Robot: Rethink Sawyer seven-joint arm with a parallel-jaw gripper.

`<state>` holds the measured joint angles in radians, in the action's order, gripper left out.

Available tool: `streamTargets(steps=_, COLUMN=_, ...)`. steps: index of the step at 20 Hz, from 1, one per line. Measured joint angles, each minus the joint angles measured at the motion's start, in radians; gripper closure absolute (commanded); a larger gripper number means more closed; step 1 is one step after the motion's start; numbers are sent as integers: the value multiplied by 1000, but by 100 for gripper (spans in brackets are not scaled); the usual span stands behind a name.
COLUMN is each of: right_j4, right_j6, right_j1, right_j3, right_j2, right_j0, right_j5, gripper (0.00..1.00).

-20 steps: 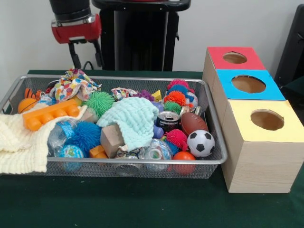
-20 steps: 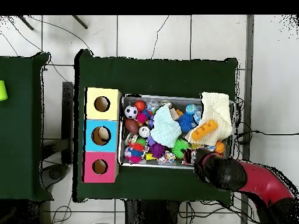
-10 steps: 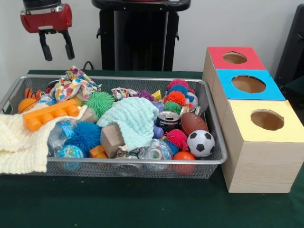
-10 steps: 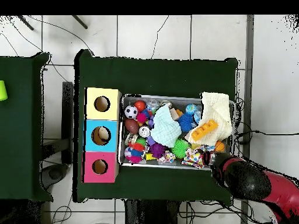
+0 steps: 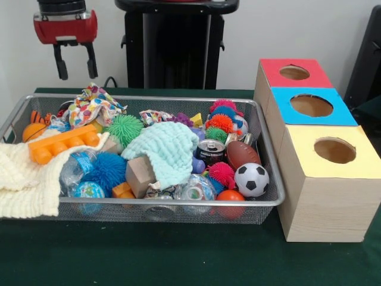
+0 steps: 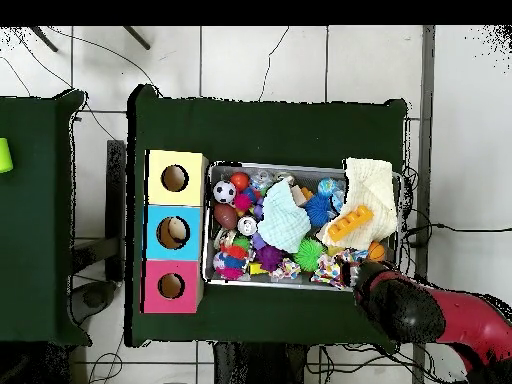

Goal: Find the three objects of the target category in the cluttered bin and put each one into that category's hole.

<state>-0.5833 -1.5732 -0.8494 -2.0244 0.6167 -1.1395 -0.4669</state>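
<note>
The silver wire-mesh bin (image 5: pixel 269 156) holds a heap of toys; it also shows in the overhead view (image 6: pixel 208 226). One multicoloured patch rag (image 5: pixel 92 106) lies at the bin's far left corner, seen from the front. A second smaller rag (image 5: pixel 153 117) lies at the far rim's middle. A third is not visible. My gripper (image 5: pixel 76 74) hangs open and empty above and behind the first rag. From above the arm's wrist and red forearm show. The yellow-topped box's hole (image 5: pixel 334 150) is nearest the camera on the right, and shows from above (image 6: pixel 175 178).
A cream knitted cloth (image 5: pixel 24 179) drapes over the bin's left end. A mint-green cloth (image 5: pixel 169 150) covers the middle. Balls, a can (image 5: pixel 210 152), a wooden block (image 5: pixel 140 174) and an orange brick (image 5: pixel 62 143) fill the bin. Blue-topped (image 5: pixel 311 105) and red-topped (image 5: pixel 294 72) boxes stand behind the yellow one.
The gripper swung out to the left, off the rag, and has now come back slightly to the right. The rag stays in the bin.
</note>
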Motion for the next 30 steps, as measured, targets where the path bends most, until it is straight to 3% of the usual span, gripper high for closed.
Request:
streamTargets(steps=12, right_j4=-123, right_j6=0, right_j1=74, right_j3=1, right_j2=-43, right_j0=66, right_j5=156, gripper=0)
streamTargets(steps=30, right_j4=-198, right_j6=0, right_j1=198, right_j3=1, right_j2=-120, right_j0=75, right_j5=214, gripper=0)
